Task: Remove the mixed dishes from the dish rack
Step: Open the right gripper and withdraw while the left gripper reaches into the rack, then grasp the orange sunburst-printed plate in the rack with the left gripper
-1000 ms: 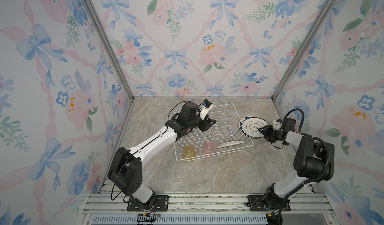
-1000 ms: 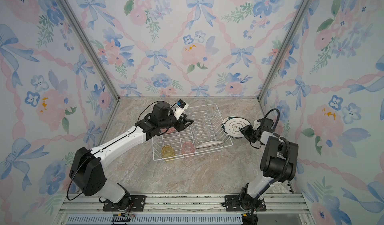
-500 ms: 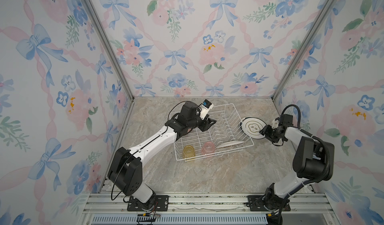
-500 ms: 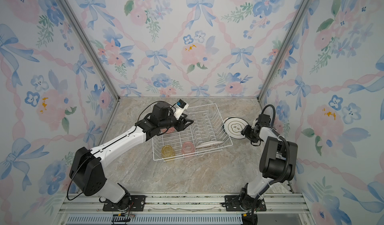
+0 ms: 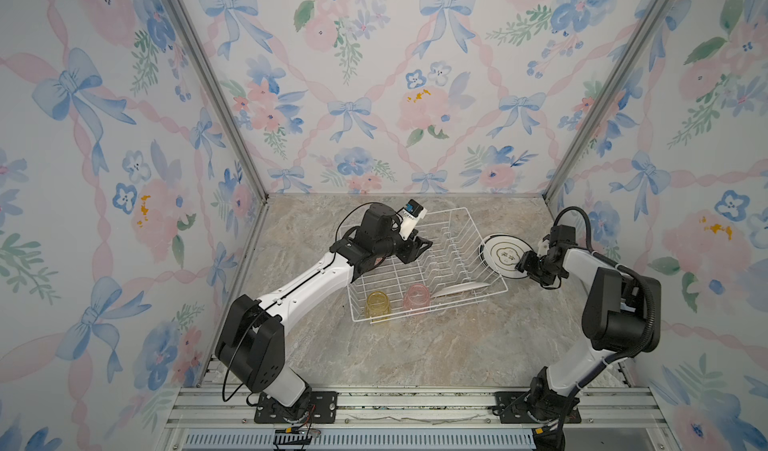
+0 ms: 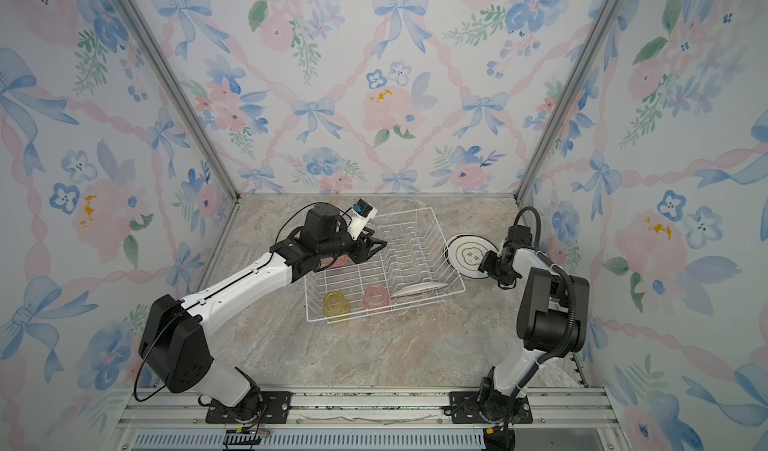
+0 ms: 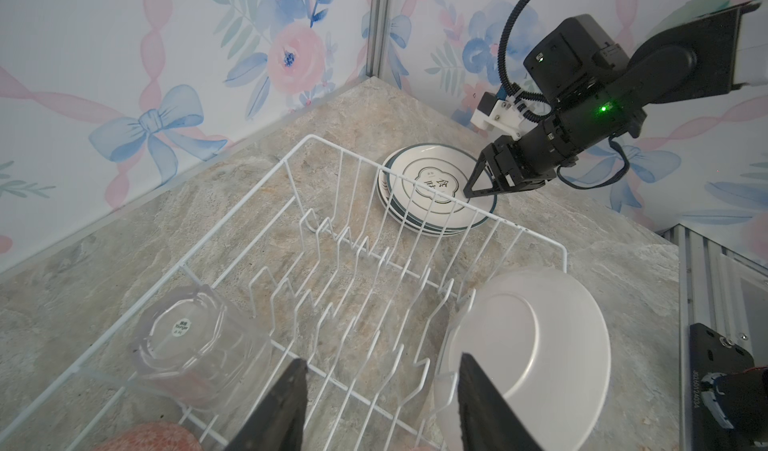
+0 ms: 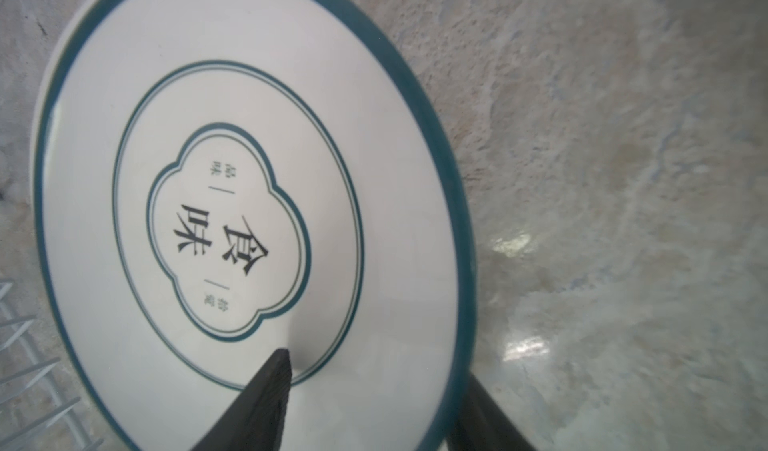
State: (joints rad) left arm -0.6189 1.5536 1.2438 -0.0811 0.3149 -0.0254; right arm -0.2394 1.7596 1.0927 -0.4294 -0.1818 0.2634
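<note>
The white wire dish rack (image 5: 478, 228) (image 6: 436, 230) (image 7: 266, 178) stands mid-table. In it lie a yellow tumbler (image 5: 378, 303) (image 6: 336, 302), a pink tumbler (image 5: 416, 297) (image 6: 376, 296), a leaning white plate (image 5: 459, 289) (image 7: 532, 345), a clear tumbler (image 7: 199, 345) and a pink-red bowl (image 7: 153, 438). My left gripper (image 5: 422, 247) (image 6: 380, 246) (image 7: 382, 359) hangs open over the middle of the rack, holding nothing. A stack of dark-rimmed plates (image 5: 505, 255) (image 6: 469, 255) (image 8: 249, 220) lies right of the rack. My right gripper (image 5: 521, 264) (image 7: 471, 189) (image 8: 376, 365) stands open astride the top plate's rim.
Flowered walls close the cell on three sides, and the right wall is near the plate stack. Marble tabletop (image 5: 436, 345) stretches in front of the rack. A metal rail (image 5: 395, 403) with both arm bases runs along the front edge.
The right gripper's jaws have widened around the top plate's rim, and its wrist has shifted slightly. The left arm and the dishes in the rack have not moved.
</note>
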